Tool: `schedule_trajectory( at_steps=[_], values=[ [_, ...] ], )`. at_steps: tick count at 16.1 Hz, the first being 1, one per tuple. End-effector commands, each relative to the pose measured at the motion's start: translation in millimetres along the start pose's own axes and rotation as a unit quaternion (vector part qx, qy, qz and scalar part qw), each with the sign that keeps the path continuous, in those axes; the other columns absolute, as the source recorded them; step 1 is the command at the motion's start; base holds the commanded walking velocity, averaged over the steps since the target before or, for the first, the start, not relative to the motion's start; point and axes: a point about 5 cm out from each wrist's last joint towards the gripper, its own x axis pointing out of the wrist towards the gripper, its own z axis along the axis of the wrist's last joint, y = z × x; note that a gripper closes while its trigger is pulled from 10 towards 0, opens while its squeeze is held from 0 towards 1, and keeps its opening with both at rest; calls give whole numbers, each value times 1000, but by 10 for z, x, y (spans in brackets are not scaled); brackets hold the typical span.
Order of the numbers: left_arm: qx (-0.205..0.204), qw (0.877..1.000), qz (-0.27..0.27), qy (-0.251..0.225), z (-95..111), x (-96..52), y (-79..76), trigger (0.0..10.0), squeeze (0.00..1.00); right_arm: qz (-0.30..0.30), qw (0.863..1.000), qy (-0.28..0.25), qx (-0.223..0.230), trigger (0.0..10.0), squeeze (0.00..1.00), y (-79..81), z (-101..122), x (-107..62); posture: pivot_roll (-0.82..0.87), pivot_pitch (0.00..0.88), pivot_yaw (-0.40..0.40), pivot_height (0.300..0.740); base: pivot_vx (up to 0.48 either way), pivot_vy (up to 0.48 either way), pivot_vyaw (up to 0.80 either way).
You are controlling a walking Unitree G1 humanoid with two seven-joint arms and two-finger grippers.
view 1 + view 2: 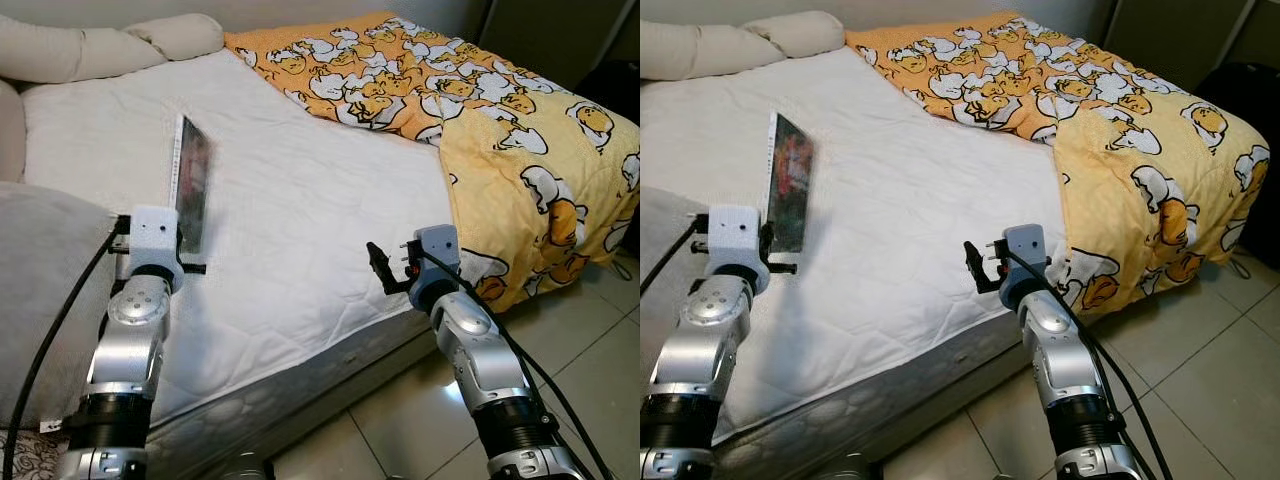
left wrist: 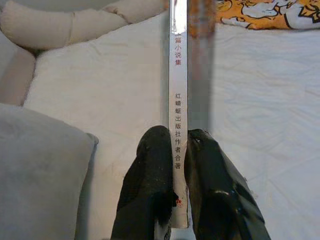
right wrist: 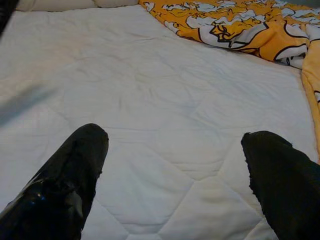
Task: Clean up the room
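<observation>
Left claw pinching only the low spine of an upright book, likely to tip; right claw spread wide, empty.

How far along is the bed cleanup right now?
Done: the book is off the white mattress, clamped upright in the left gripper. In hand: carrying it; no drop-off spot is visible. Left: the yellow duck quilt lies bunched at the far side. The right gripper hovers open over the mattress.

White bed; tiled floor
</observation>
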Motion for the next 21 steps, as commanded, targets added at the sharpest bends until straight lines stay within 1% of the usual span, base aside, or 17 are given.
schedule_trajectory(
  at_steps=[1,3,5,6,7,8,9,10,11,12,13,14,15,18,19,20,21],
  values=[
    [-36,999,-2,1,83,51,-8,10000,0,1,1000,-7,4,10000,0,-6,52,13,-34,0,13,740,0,0,0],
    [-128,991,-25,38,53,84,-41,10000,0,20,1000,-7,0,10000,0,0,73,7,-35,0,13,740,0,0,0],
    [-177,980,-65,70,34,125,-67,10000,0,52,999,-14,-6,10000,0,2,141,-9,-41,0,16,740,0,0,0],
    [-211,970,-76,94,2,168,-60,10000,0,84,996,-16,-4,10000,0,2,182,-34,-44,0,18,740,0,0,0],
    [-264,953,-81,126,-44,236,-34,10000,0,138,990,-15,-8,10000,0,14,230,-82,-50,0,23,740,0,0,0],
    [-306,937,-81,149,-93,288,-5,10000,0,187,982,-7,-16,10000,0,34,240,-137,-57,0,28,740,0,0,0],
    [-353,916,-86,169,-128,319,1,10000,0,237,971,9,-26,10000,0,45,228,-209,-68,0,34,740,0,0,0],
    [-390,899,-82,180,-173,340,25,10000,0,272,961,25,-34,10000,0,44,214,-272,-76,0,39,740,0,0,0],
    [-395,894,-77,199,-265,342,48,10000,0,309,950,36,-30,10000,0,54,226,-342,-81,0,37,740,0,0,0],
    [-376,898,-68,219,-373,329,67,10000,0,343,938,50,-21,10000,0,76,236,-401,-81,0,37,740,0,0,0],
    [-332,911,-57,239,-479,312,96,10000,0,370,926,63,-29,10000,0,99,239,-454,-85,0,35,740,0,0,0],
    [-297,918,-47,260,-576,289,128,10000,0,385,918,80,-45,10000,0,109,222,-486,-91,0,34,740,0,0,0],
    [-282,919,-40,274,-641,279,158,10000,0,388,916,88,-50,10000,0,112,217,-490,-90,0,30,740,0,0,0],
    [-256,919,-21,300,-775,238,237,10000,0,393,914,92,-46,10000,0,149,247,-480,-90,0,27,740,0,0,0],
    [-216,926,-13,310,-830,215,290,10000,0,389,915,93,-53,10000,0,157,252,-469,-92,0,26,740,0,0,0],
    [-153,937,0,315,-878,195,367,10000,0,374,920,93,-68,10000,0,140,251,-444,-96,0,25,740,0,0,0],
    [-126,942,12,312,-884,196,420,10000,0,361,925,92,-73,10000,0,119,255,-424,-97,0,25,740,0,0,0]
  ],
)
